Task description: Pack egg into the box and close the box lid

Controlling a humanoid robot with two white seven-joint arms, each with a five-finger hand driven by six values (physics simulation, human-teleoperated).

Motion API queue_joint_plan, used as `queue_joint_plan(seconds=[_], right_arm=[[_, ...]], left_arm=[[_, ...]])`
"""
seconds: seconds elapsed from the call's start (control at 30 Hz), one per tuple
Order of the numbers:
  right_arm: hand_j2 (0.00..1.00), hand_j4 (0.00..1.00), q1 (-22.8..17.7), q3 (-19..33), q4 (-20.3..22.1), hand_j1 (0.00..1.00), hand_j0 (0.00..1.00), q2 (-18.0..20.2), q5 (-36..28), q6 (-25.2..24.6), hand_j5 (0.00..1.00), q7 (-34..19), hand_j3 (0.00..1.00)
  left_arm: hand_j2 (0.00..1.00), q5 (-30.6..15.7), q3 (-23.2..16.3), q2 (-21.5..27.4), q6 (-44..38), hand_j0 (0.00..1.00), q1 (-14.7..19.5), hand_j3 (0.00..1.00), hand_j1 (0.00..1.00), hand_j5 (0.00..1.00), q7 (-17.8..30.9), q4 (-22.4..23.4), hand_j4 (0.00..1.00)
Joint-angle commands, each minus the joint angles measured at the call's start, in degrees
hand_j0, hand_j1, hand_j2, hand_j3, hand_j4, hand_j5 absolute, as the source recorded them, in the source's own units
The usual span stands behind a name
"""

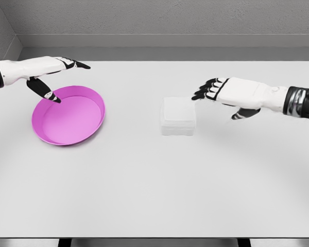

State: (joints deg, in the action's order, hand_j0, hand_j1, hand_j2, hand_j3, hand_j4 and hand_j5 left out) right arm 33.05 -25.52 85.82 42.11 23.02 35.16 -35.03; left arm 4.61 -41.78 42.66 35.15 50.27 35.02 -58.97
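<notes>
A small translucent white box [178,117] sits near the table's middle with its lid down flat. No egg shows anywhere. My right hand [212,90] hovers just right of and behind the box, fingers spread and slightly bent, holding nothing. My left hand [56,77] reaches over the far left rim of a pink round tray [95,123], fingers stretched out and thumb pointing down into it, empty. The tray holds nothing visible.
The white table [154,195] runs wide in front of both objects. Grey walls close the back and the left corner.
</notes>
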Motion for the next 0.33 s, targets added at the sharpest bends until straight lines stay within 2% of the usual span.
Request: queue_joint_plan(seconds=[0.0, 0.3], right_arm=[[1.00, 1.00, 0.00, 4.87, -7.77, 1.00, 1.00, 0.17, -4.73, -0.16, 1.00, 0.03, 1.00], [1.00, 1.00, 0.09, 4.34, -7.77, 1.00, 1.00, 0.34, -5.35, -0.16, 1.00, 0.03, 1.00]], left_arm=[[1.00, -0.39, 0.12, -0.21, -0.15, 1.00, 0.00, 1.00, 1.00, 1.00, -0.02, 1.76, 1.00], [1.00, -0.39, 0.47, -0.30, -0.15, 1.00, -0.09, 1.00, 1.00, 1.00, -0.02, 2.29, 1.00]])
